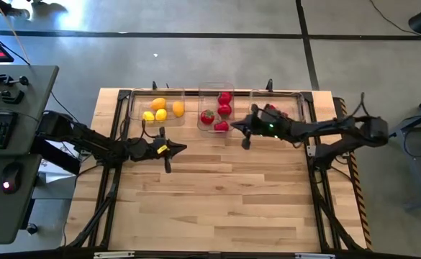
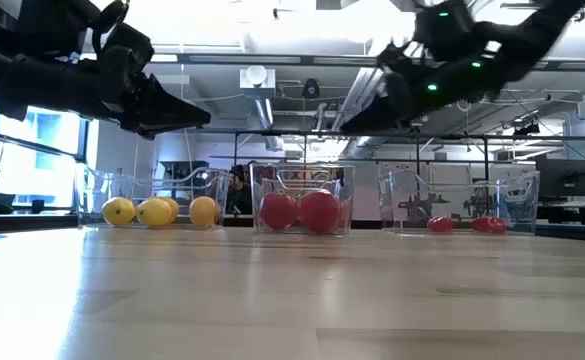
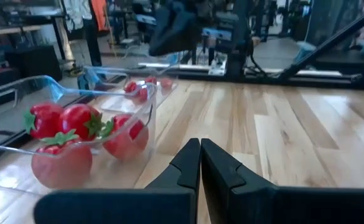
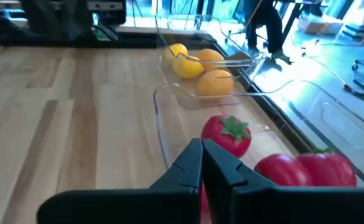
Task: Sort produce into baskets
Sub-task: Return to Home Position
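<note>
One broad wooden worktop (image 1: 217,194) carries everything. Above it, clear of the surface, hang two dark arms. The left arm (image 1: 109,147) reaches in from the left side, and its jaws are pressed together with nothing between them, out over bare wood in front of the left bin. The right arm (image 1: 318,129) comes in from the right side and crosses over the right bin. Its jaws are also closed on nothing and sit just at the near edge of the middle bin.

Three clear bins stand in a row along the far edge. The left bin (image 1: 139,104) holds two yellow lemons and two orange fruits (image 1: 178,108). The middle bin (image 1: 206,97) holds four round red tomatoes (image 1: 224,109), some green-topped. The right bin (image 2: 517,195) holds a few small red pieces (image 2: 440,225) lying low on its floor, partly hidden from above by the right arm.
</note>
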Motion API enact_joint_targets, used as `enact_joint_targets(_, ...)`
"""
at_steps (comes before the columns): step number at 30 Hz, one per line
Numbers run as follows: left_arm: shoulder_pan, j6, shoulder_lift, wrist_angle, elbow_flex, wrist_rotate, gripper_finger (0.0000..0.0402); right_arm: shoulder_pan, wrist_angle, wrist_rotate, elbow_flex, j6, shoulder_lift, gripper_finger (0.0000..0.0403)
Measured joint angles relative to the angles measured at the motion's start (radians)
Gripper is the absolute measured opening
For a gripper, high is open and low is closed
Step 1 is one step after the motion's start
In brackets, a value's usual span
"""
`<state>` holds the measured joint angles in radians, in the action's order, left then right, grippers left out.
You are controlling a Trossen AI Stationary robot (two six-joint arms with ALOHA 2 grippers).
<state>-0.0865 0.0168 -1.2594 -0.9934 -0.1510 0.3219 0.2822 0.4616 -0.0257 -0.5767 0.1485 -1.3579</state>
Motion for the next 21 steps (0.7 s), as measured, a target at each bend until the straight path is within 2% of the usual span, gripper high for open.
enact_joint_targets(9, 0.002, -0.022, 0.073, -0.037, 0.059, -0.006, 0.0000, -0.050, 0.077, -0.053, 0.218, -0.017, 0.236, 0.0000)
enact_joint_targets(15, 0.002, -0.022, 0.145, 0.045, 0.060, -0.005, 0.0000, -0.072, 0.068, -0.054, 0.307, -0.022, 0.363, 0.0000)
enact_joint_targets(21, 0.002, -0.030, 0.199, 0.087, 0.060, -0.004, 0.0000, -0.096, 0.085, -0.125, 0.421, -0.052, 0.484, 0.0000)
